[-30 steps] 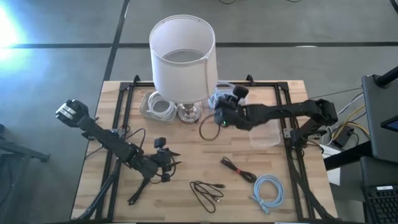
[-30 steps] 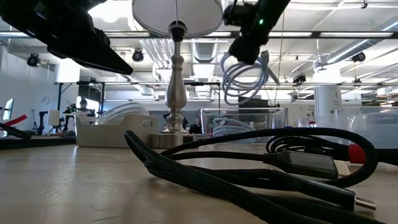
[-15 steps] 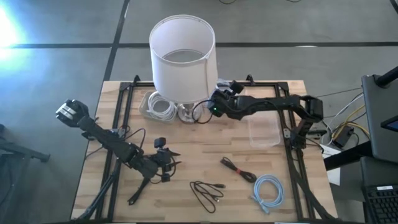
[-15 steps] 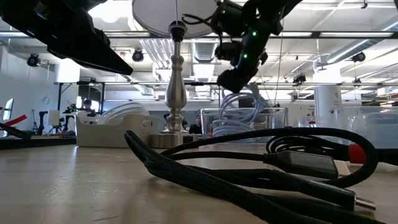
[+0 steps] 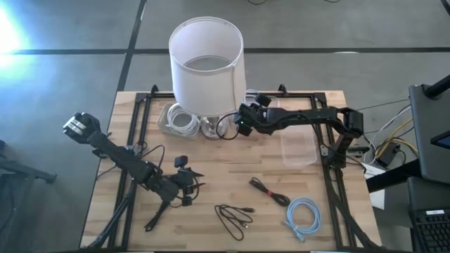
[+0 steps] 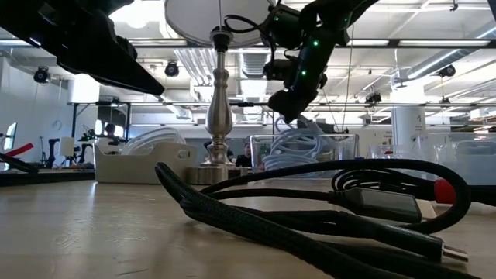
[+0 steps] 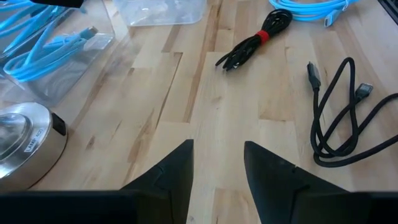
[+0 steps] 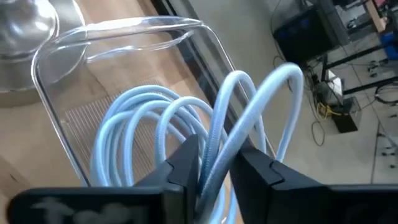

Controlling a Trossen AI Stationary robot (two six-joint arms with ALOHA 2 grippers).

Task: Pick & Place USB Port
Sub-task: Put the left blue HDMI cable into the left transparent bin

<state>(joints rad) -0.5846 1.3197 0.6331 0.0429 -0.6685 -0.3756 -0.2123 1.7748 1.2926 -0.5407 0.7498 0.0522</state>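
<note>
- Right gripper (image 5: 241,124) now at the worktop's far edge, just right of the lamp (image 5: 207,67) base; a second ago farther toward the middle of the worktop, with the coil hanging free in the air.
- Jaws narrow, opening around a loop of the light-blue cable (image 8: 231,127), as the right wrist view shows.
- Cable coil now lowered into the clear bin (image 8: 68,46) beside the lamp base; in the low view, most loops (image 6: 298,146) sit inside the bin walls instead of dangling above them.
- Over the last half second only a slight further shift toward the lamp and a drop of the coil; carry seems all but finished.
- Judged stage: placing, with release just under way. Opening the jaws should leave the cable in the bin, though the loop between them stands above the rim and may spring over it.
- Left gripper (image 7: 217,171) waiting low over the near left part of the worktop, unmoved, jaws parted and holding nothing.
- Other cables on the near half: a black one (image 5: 234,217), a tied black bundle (image 5: 268,190), another light-blue coil (image 5: 304,215).
- A second, empty clear bin (image 5: 297,146) by the right edge.
</note>
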